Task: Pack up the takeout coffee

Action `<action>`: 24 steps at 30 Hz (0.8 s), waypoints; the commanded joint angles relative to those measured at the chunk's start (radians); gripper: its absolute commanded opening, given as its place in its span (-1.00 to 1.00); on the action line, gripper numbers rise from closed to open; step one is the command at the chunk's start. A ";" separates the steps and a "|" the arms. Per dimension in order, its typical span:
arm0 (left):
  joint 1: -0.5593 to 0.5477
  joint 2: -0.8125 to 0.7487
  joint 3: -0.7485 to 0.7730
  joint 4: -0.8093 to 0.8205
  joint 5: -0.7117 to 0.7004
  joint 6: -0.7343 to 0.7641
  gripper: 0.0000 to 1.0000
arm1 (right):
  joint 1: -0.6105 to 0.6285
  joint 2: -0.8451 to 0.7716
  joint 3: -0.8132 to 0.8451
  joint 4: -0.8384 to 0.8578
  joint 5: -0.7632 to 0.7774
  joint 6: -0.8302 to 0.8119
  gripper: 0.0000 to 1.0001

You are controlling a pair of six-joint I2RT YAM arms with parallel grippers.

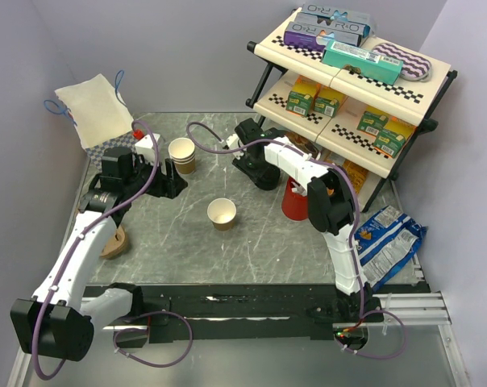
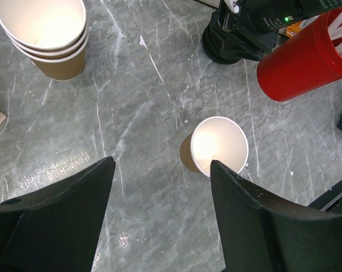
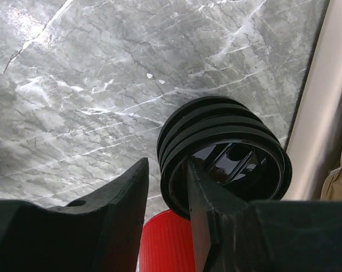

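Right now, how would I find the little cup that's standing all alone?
Look at the grey marbled table with the checkered shelf rack at its far right. Near its middle stands one small brown paper cup, white inside and lidless. Unlike the stack of cups farther back and the bigger red cup to its right, it stands alone.

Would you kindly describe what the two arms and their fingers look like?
The left arm and right arm are alike: slim white links joined by bulky black joints, with a purple cable tied along each and looping loose in places. The fingers are matte black, broad and wedge-shaped, with no markings visible.
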 commanded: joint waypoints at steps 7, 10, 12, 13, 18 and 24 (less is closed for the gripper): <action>0.013 -0.011 -0.018 0.048 0.029 -0.025 0.48 | -0.007 0.025 0.039 0.001 0.021 -0.014 -0.29; 0.016 -0.014 -0.018 0.048 0.027 -0.027 0.48 | -0.007 0.025 0.034 -0.002 0.023 -0.017 -0.33; 0.016 -0.014 -0.019 0.048 0.030 -0.025 0.48 | -0.008 0.024 0.031 -0.004 0.023 -0.019 -0.38; 0.018 -0.015 -0.019 0.050 0.030 -0.028 0.49 | -0.007 0.024 0.031 -0.004 0.023 -0.017 -0.43; 0.019 -0.017 -0.025 0.053 0.033 -0.030 0.48 | -0.008 0.012 0.025 -0.005 0.021 -0.019 -0.59; 0.019 -0.015 -0.025 0.051 0.035 -0.025 0.49 | -0.010 -0.024 0.025 -0.005 0.029 -0.020 -0.81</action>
